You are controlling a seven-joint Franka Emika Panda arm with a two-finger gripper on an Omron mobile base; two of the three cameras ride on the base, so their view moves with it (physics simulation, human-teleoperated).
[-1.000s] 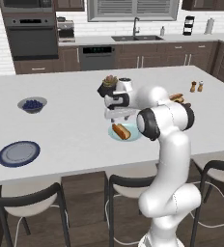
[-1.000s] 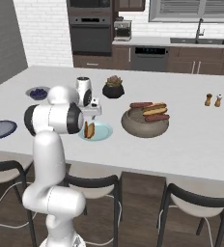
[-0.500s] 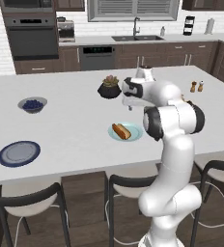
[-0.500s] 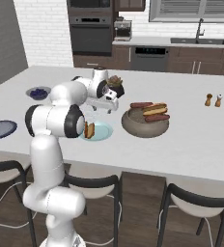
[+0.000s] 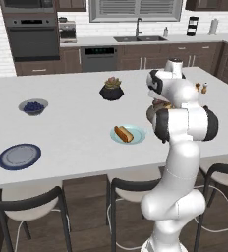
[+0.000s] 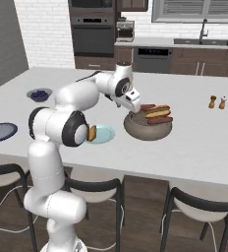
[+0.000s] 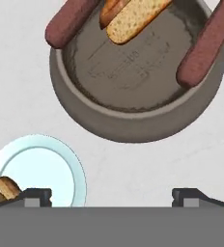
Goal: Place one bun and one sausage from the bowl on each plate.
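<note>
The bowl (image 7: 133, 111) sits on the island counter (image 5: 71, 133) toward its front edge, just beside the pale teal plate (image 7: 41, 169), the two apart by a narrow strip of bare top. In the hand view a bun (image 7: 135, 17) lies across the bowl with one sausage (image 7: 73, 24) leaning over the rim on one side and a second sausage (image 7: 205, 46) over the rim on the other.

The sausages look smooth, rounded and probably slick, so a grip across the middle of the length would likely hold best; taken near an end, one could swivel or slip. The bun looks light and soft, and a hard squeeze would likely dent it, so its long flat sides are the better place to hold.

The gripper (image 7: 111, 195) hangs above the bowl's near rim, its fingers spread wide with nothing between them.

The teal plate already carries a bun (image 5: 123, 134). The grey-blue plate (image 5: 19, 156) lies well apart, near the counter's front left corner, and looks bare. A small bowl of berries (image 5: 33, 106) sits further back on the left, a black plant pot (image 5: 111, 90) near the middle, and two shakers (image 6: 217, 102) toward the right end. Stools (image 6: 94, 189) stand along the front edge; ovens (image 5: 31, 42) and a sink (image 5: 138, 38) line the back wall.
</note>
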